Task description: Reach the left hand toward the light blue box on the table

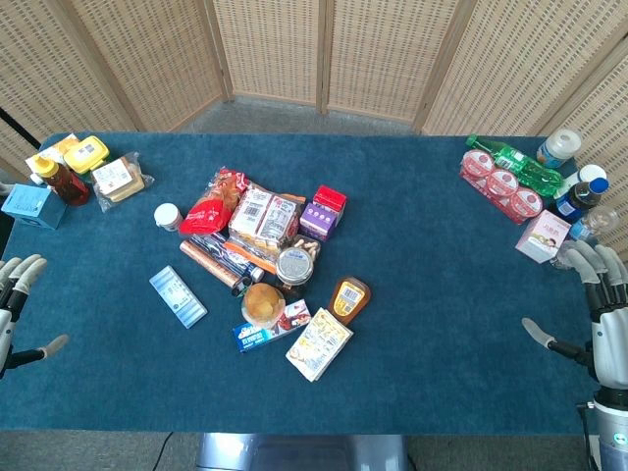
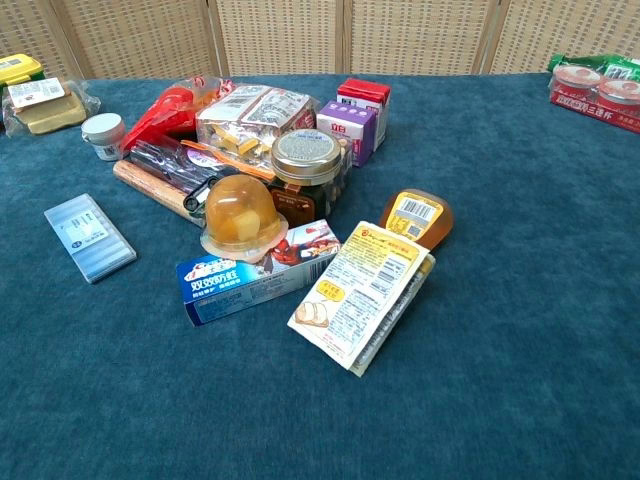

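A light blue box (image 1: 32,204) stands at the table's far left edge, next to a brown bottle with a yellow cap (image 1: 61,180). A flat light blue pack (image 1: 178,295) lies left of the central pile, and the chest view shows it too (image 2: 90,237). My left hand (image 1: 15,304) hovers at the left edge of the head view, fingers spread, thumb out, holding nothing. It is nearer the front than the box and left of the flat pack, touching neither. My right hand (image 1: 601,304) is open at the far right. The chest view shows neither hand.
A pile of snacks fills the table's middle: a red bag (image 1: 212,206), a tin-lidded jar (image 1: 293,265), a jelly cup (image 1: 263,304), a purple carton (image 1: 320,218). Yellow packets (image 1: 86,154) sit at back left. Bottles and a pink box (image 1: 542,235) stand at back right.
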`<state>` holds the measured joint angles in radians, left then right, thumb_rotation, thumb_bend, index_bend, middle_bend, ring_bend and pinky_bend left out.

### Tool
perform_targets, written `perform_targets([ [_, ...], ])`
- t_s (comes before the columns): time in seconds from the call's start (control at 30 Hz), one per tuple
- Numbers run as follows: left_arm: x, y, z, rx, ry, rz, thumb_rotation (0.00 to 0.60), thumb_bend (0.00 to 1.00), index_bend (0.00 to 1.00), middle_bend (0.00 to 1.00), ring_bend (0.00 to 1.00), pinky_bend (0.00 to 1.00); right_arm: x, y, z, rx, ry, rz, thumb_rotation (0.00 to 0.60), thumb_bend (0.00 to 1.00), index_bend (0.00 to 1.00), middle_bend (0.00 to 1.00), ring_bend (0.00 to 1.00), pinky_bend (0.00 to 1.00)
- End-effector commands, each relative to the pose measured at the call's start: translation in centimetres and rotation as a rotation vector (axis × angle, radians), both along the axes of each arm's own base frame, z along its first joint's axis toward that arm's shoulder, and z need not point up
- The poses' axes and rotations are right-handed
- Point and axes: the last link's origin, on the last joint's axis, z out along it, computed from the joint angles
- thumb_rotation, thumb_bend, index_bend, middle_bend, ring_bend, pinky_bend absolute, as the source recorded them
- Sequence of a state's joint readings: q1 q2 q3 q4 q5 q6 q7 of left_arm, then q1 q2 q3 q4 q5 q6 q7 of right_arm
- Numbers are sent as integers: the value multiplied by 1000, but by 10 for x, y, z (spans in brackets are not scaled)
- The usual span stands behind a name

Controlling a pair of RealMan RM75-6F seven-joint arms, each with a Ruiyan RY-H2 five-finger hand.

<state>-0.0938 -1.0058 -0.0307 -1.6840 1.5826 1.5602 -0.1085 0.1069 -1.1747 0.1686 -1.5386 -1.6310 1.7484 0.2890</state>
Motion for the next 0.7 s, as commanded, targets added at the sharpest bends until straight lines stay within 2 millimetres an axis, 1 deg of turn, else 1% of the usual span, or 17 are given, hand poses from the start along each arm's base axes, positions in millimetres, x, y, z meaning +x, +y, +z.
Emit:
perform_targets([
  [0.03, 0, 0, -1, 0, 5, 3, 600, 151, 0, 0, 0, 0, -1, -2, -1, 4, 4, -6, 600, 0, 95, 0, 0, 0],
  [0.17, 0, 2, -3, -7, 12, -1, 600, 152, 0, 0, 0, 0, -2, -3, 0, 2, -2, -12, 600, 0, 95, 0, 0, 0],
  [0.33, 1, 9, -11, -16, 34, -62, 600, 151, 0, 0, 0, 0, -2, -1, 3, -10, -9, -16, 600, 0, 95, 0, 0, 0],
  [0.43, -1, 19, -18, -52, 83, -81, 600, 151, 12, 0, 0, 0, -1, 0, 4, -11, -15, -15, 600, 0, 95, 0, 0, 0],
  [0.7, 2, 51, -38, -222, 215, -98, 600, 151, 37, 0, 0, 0, 0, 1, 7, -18, -23, -11, 600, 0, 95, 0, 0, 0],
])
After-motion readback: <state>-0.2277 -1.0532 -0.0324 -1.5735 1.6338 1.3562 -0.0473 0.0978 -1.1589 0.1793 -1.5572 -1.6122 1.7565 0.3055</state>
